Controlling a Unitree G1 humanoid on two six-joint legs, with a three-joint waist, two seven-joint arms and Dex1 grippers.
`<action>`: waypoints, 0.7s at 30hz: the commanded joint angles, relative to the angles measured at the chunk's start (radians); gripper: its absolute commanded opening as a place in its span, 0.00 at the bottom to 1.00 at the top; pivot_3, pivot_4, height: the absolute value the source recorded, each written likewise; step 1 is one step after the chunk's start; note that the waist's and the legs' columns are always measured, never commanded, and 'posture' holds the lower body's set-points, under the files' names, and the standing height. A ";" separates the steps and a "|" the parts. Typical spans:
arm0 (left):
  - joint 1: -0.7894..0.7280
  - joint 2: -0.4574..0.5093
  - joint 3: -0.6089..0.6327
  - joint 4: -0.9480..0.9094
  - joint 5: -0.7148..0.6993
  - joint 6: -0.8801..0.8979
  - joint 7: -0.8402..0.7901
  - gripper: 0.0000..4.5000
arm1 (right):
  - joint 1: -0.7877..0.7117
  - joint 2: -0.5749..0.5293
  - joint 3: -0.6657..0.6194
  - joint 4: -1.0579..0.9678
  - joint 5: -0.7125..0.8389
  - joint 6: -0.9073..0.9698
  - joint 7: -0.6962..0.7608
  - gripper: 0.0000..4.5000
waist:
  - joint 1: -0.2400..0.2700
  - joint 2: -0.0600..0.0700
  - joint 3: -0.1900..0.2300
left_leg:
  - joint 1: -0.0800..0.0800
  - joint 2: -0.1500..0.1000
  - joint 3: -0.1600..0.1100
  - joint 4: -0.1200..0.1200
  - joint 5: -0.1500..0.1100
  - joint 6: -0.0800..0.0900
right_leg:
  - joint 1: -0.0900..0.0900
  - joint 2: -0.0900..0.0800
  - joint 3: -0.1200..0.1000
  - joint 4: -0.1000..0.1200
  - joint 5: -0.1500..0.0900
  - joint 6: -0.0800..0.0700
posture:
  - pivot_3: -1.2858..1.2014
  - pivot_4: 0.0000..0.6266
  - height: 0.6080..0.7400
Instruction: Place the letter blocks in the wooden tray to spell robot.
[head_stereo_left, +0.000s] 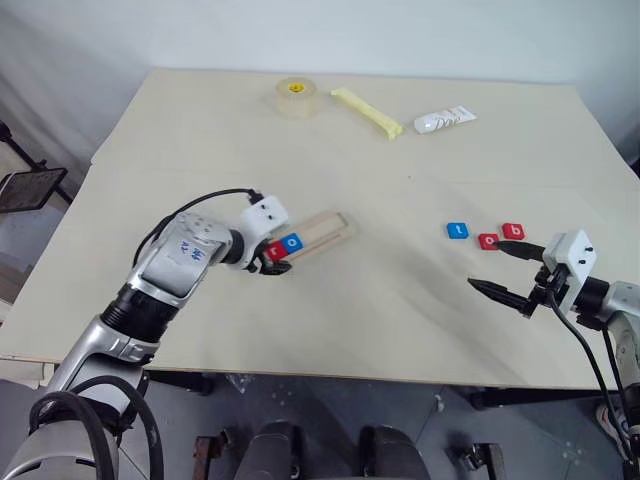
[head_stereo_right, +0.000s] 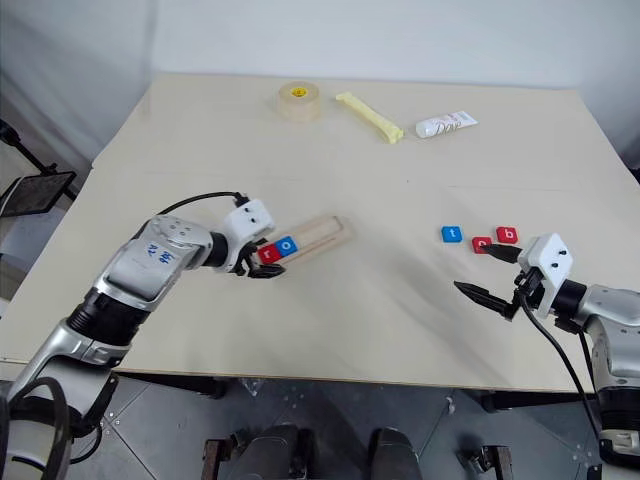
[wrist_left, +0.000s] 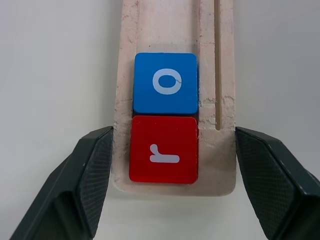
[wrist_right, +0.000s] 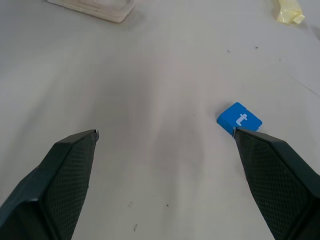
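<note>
Wooden tray (wrist_left: 218, 60) holds red r (wrist_left: 163, 149), blue o (wrist_left: 165, 83).

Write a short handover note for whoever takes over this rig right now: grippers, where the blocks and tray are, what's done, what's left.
Left gripper: closed, fingers either side of the wooden tray's near end, holding it.
Right gripper: open, empty, hovering just short of the loose blocks.
Done: red r and blue o sit touching at the tray's near end.
Left: blue t, red o and red b lie on the table to the right; b, o, t go in after the o.
</note>
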 joint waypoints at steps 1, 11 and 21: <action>-0.075 -0.044 -0.031 -0.012 0.023 -0.087 -0.065 0.75 | 0.019 -0.032 -0.051 -0.046 0.018 -0.011 0.004 1.00 | 0.000 0.000 0.000 | 0.000 0.000 0.000 0.000 0.000 0.000 | 0.000 0.000 0.000 0.000 0.000 0.000 | 0.52 0.24 1.00; -0.127 -0.203 -0.170 0.040 0.099 -0.224 -0.183 0.75 | 0.229 -0.072 -0.159 -0.163 0.059 -0.044 0.083 1.00 | -0.001 -0.001 0.000 | 0.000 0.000 0.001 -0.001 0.000 0.000 | 0.000 0.000 -0.001 0.000 0.000 0.000 | 0.52 0.24 1.00; -0.124 -0.322 -0.241 0.071 0.177 -0.221 -0.199 0.75 | 0.436 -0.035 -0.320 -0.272 0.079 -0.038 0.013 1.00 | 0.005 -0.001 0.001 | 0.000 0.000 0.001 -0.001 0.000 0.001 | 0.000 0.000 0.000 -0.001 0.000 0.000 | 0.52 0.24 1.00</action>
